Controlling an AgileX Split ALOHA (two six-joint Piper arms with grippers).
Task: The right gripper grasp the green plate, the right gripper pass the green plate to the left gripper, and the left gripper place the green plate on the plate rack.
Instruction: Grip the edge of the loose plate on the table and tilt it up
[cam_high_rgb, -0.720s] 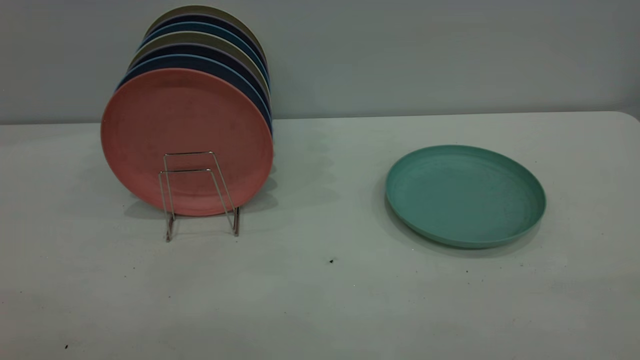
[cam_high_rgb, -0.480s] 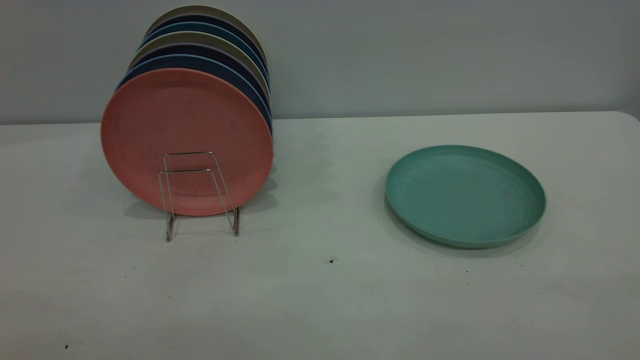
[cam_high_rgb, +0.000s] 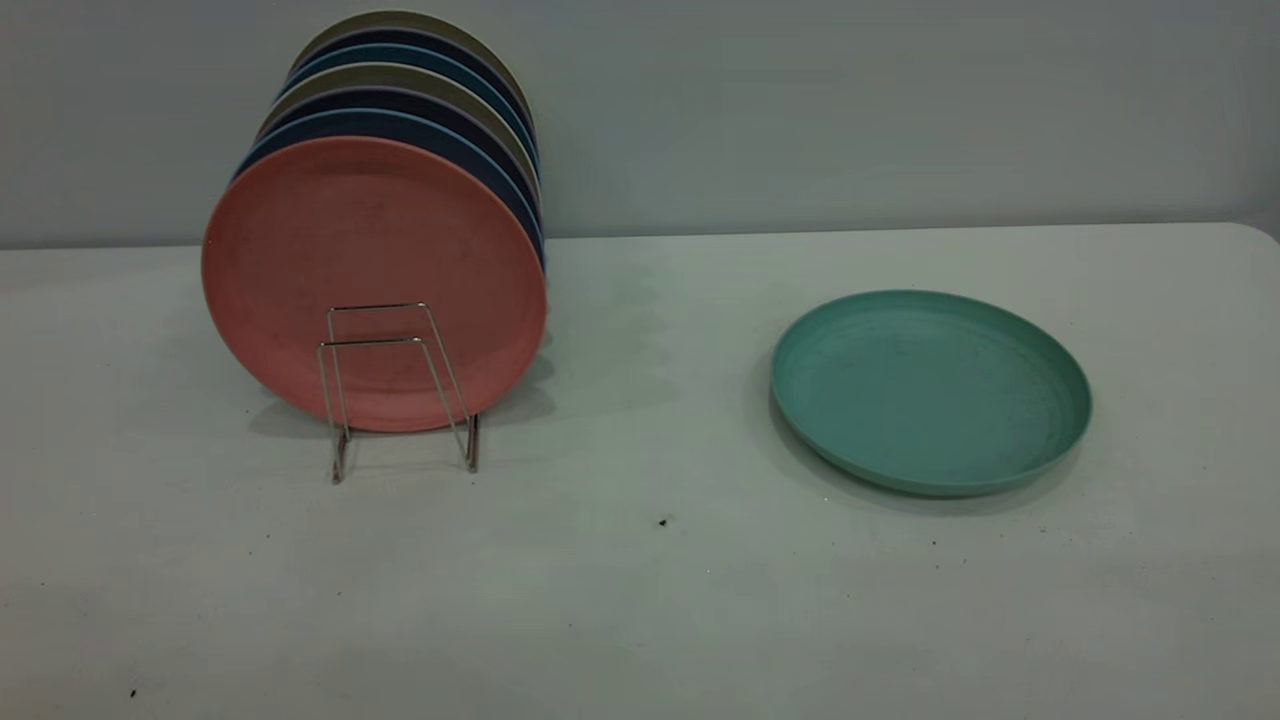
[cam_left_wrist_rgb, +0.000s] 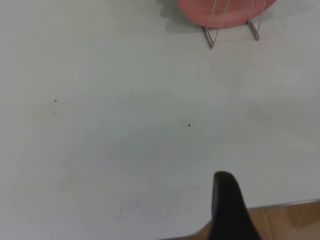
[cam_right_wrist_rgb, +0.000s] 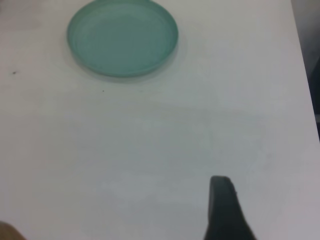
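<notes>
One green plate (cam_high_rgb: 930, 390) is seen lying flat on the table (cam_high_rgb: 640, 600), well apart from the plate rack (cam_high_rgb: 400, 390), where seven plates stand (one salmon-pink plate (cam_high_rgb: 370, 260) foremost). The left gripper is open, the right one part open.

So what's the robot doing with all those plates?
Nothing is being held yet. The green plate lies flat on the table, off to the right, with no hand touching it. The plate rack stands on the left, already holding a row of upright plates with a pink plate in front. The right hand hangs over bare table, well away from the green plate. The left hand is near the table's edge, far from the rack.
</notes>
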